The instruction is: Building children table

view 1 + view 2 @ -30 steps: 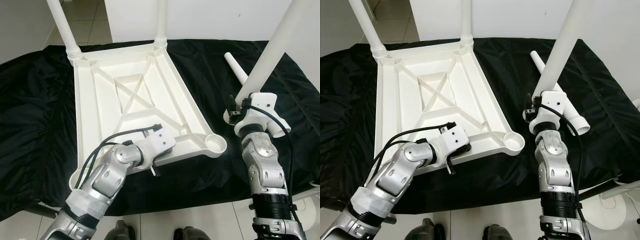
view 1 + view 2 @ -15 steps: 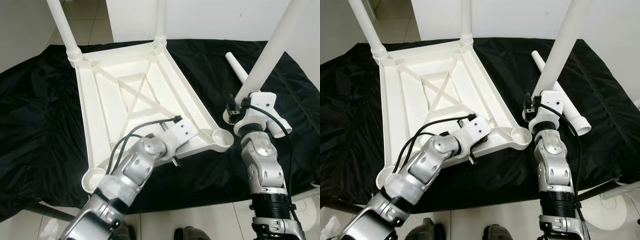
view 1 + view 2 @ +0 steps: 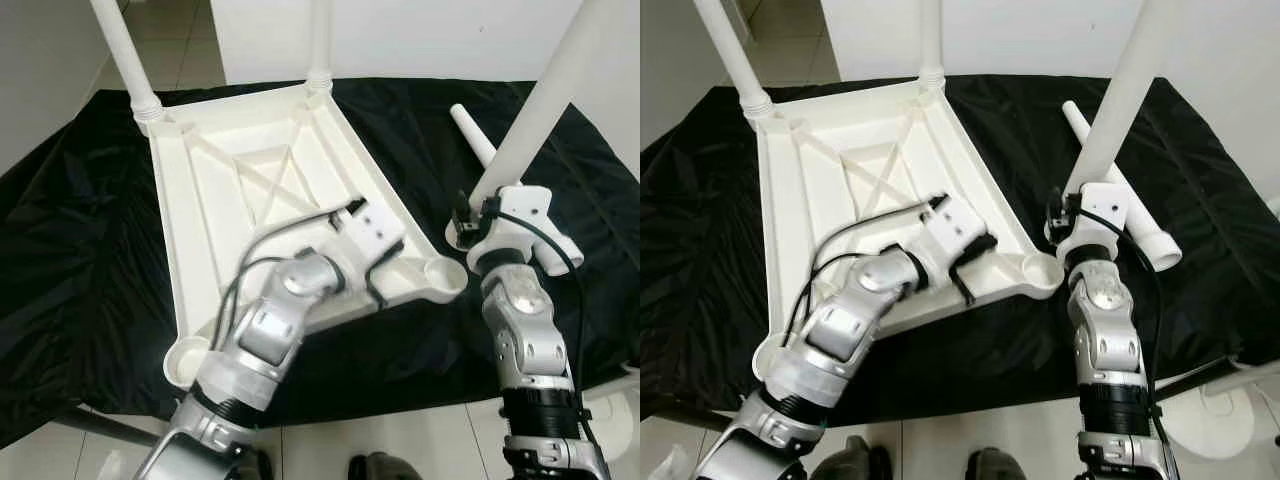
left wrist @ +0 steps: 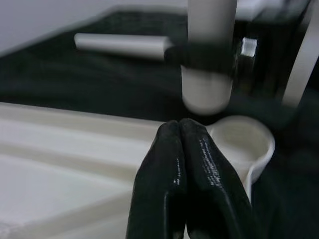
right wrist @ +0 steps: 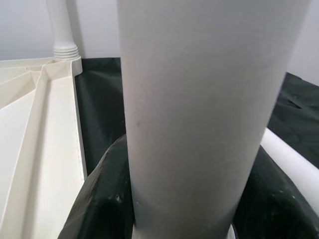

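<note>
- The left gripper (image 4: 182, 149) has its two black fingers pressed together, grasping nothing. It hovers above the near right rim of the upturned table top (image 3: 250, 190), just beside the empty corner socket (image 3: 445, 277).
- Change: over the last second the left arm has swung from the near edge of the table top up above its right rim, and the table top has turned slightly on the black cloth (image 3: 70, 250), bringing the empty socket closer to the right arm.
- Meaning for the task: the socket now lies near the leg to be fitted; the insertion step is judged to be next and not yet done.
- The right gripper (image 5: 184, 219) is clenched around the lower end of a white leg (image 3: 535, 110), held upright and slightly tilted, its foot just beside the socket but apart from it.
- A spare leg (image 3: 472, 135) lies flat on the cloth behind the right gripper.
- At the far edge, two legs (image 3: 125, 55) already stand in the far corners of the table top.
</note>
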Robot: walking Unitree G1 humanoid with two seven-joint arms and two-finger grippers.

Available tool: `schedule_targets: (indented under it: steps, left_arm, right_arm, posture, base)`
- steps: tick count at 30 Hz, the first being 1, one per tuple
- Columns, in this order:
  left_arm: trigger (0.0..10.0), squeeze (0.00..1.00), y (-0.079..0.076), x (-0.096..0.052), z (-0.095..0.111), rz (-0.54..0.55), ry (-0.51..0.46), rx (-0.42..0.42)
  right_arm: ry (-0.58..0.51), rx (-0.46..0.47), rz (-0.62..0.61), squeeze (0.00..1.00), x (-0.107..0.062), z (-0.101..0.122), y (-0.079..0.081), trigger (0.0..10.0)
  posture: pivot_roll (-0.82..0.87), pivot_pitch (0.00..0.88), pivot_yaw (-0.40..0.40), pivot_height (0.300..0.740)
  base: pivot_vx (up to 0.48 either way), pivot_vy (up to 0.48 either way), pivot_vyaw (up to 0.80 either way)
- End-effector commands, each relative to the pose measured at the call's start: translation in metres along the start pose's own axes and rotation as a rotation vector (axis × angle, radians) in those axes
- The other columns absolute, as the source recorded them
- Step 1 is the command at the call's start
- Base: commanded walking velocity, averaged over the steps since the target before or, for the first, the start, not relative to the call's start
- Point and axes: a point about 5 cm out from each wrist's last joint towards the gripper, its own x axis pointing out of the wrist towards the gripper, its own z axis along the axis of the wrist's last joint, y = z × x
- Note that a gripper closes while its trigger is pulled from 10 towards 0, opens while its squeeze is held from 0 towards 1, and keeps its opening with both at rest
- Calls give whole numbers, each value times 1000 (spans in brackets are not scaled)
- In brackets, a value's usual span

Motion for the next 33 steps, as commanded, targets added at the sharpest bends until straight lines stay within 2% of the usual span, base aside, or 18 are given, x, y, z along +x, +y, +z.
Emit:
schedule_targets:
  steps: [1,2,5,8,11,14,18,24,29,33]
  left_arm:
    - [10000,0,-1,-4,1,-30,-21,-14]
    - [10000,0,-1,-4,1,-30,-21,-14]
    - [10000,0,3,-24,4,-70,-38,-1]
    - [10000,0,3,-31,4,-74,-38,6]
    - [10000,0,7,-42,2,-30,-50,16]
    - [10000,0,9,-47,-1,2,-44,18]
    - [10000,0,10,-50,-5,30,-34,11]
    - [10000,0,11,-53,-12,102,-5,-6]
    - [10000,0,12,-51,-20,119,22,-18]
    - [10000,0,11,-51,-22,104,29,9]
  right_arm:
    - [-18,12,23,0,-2,3,5,10000]
    - [-18,12,23,0,-2,3,5,10000]
    - [-39,20,131,0,-8,6,19,10000]
    - [-49,31,168,0,-12,7,24,10000]
    - [-81,59,229,0,-22,12,33,10000]
    - [-98,69,248,0,-29,13,36,10000]
    - [-98,64,243,0,-34,11,35,10000]
    - [-52,80,144,0,-46,0,21,10000]
    - [-34,86,114,0,-48,-3,15,10000]
    - [-25,83,111,0,-48,-5,15,10000]
  posture:
    - [-104,89,38,740]
    - [-104,89,38,740]
    - [-94,86,34,740]
    - [-93,84,32,740]
    - [-90,81,26,740]
    - [-87,79,20,740]
    - [-87,79,20,740]
    - [-89,78,8,740]
    - [-95,74,9,740]
    - [-97,69,8,740]
  base:
    - [0,0,0]
    - [0,0,0]
    - [0,0,0]
    - [0,0,0]
    - [0,0,0]
    - [0,0,0]
    - [0,0,0]
    - [0,0,0]
    - [0,0,0]
    - [0,0,0]
